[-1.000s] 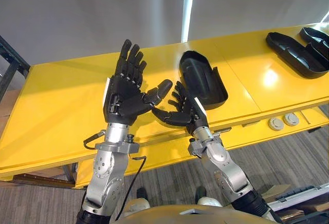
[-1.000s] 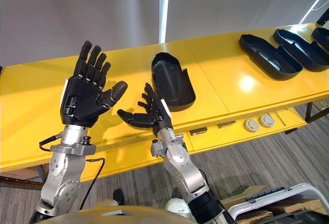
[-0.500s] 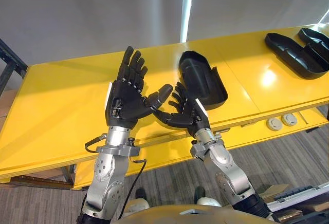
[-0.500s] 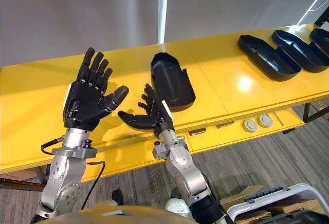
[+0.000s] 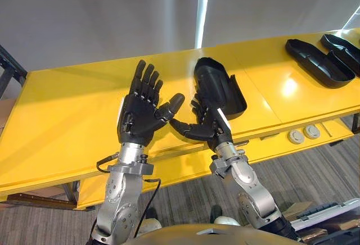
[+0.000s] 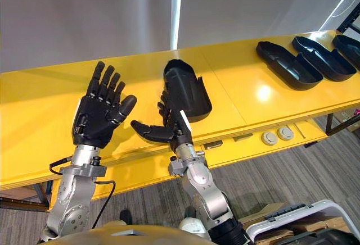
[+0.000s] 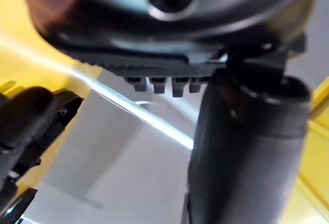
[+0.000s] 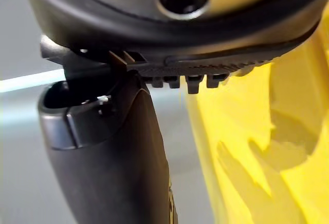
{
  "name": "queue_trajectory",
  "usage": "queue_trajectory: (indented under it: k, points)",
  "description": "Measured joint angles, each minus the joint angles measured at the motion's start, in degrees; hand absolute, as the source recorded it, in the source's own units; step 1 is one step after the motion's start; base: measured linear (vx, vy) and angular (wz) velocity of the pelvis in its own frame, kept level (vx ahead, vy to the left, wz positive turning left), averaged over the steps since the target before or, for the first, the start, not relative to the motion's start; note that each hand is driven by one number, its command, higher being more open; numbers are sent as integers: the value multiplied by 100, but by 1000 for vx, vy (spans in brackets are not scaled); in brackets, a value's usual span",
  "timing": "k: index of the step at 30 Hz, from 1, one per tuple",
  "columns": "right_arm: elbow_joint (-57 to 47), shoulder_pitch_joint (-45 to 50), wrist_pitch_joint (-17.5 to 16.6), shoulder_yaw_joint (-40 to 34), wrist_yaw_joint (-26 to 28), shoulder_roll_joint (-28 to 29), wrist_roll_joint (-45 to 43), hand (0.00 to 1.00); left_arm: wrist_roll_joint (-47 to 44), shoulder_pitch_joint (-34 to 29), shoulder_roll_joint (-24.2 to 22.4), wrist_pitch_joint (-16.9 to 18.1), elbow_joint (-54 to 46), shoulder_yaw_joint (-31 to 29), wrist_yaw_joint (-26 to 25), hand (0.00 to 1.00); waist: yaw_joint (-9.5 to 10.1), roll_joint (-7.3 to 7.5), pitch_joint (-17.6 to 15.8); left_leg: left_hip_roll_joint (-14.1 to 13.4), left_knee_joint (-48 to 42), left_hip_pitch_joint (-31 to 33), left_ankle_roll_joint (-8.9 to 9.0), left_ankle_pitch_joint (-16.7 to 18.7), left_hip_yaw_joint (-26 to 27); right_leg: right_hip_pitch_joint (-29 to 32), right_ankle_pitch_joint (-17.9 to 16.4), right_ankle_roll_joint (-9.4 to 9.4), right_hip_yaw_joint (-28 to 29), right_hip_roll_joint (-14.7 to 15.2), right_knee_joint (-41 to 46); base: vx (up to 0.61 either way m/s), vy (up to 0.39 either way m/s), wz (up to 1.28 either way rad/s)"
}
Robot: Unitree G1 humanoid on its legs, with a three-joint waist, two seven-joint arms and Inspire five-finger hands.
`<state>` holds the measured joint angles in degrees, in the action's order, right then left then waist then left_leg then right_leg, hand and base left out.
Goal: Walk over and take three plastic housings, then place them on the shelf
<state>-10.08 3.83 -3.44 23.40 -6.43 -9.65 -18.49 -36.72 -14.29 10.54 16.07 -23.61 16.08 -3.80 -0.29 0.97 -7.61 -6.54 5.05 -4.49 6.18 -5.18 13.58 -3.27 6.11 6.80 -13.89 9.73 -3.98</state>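
Both hands open and raised over the bench, nothing held.

My left hand [image 5: 139, 117] stands upright with its palm toward the camera, fingers straight and spread, thumb angled toward the other hand. My right hand [image 5: 203, 128] sits lower with its palm turned left. Its fingers are straight and apart, with the tips at the near end of the closest plastic housing [image 5: 220, 85]; I cannot tell if they touch it. That housing lies on the yellow bench [image 5: 62, 116], just beside the right hand. 3 more housings [image 6: 284, 65] lie at the bench's far right end, well apart from both hands. Versus 1 s ago, the right hand has shifted only slightly, already overlapping the housing's near edge then. The left hand's pose is unchanged. The whole view shifted a little, so the camera moved.
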Motion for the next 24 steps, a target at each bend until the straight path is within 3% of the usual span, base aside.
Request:
queue_trajectory:
  k: [6, 11, 12, 24]
  points:
    - [-1343, 255, -1265, -242, 620, -210, -343, 100, -126, -231, -60, 4, 61, -18, -132, 100, 25, 6, 24, 1, 0, -2, 0, 0, -5, -15, -3, -2, -13, 0, -1, 0, 0, 1]
    - [-2163, 1327, -1889, -1241, 1555, -241, -988, 100, -277, -693, -166, -8, 60, -393, -50, 100, -20, 45, 171, -2, 2, -18, 0, 34, 29, -17, -49, 1, 10, -3, -3, 0, 0, -1]
    - [-2191, 1605, -1935, -1422, 1681, -241, -1121, 0, -348, -758, -171, -6, 58, -480, -24, 100, -30, 49, 213, -3, 3, -20, -1, 58, 56, -7, -58, -10, 25, -3, -3, 0, 0, -7]
    - [-1931, 2774, -1698, -1373, 1834, -221, -885, 0, -357, -885, -315, 20, 41, -266, 45, 100, -224, -7, 489, -38, 2, -210, 76, 218, 500, 122, -61, -14, 474, -58, 5, 0, 9, -18]
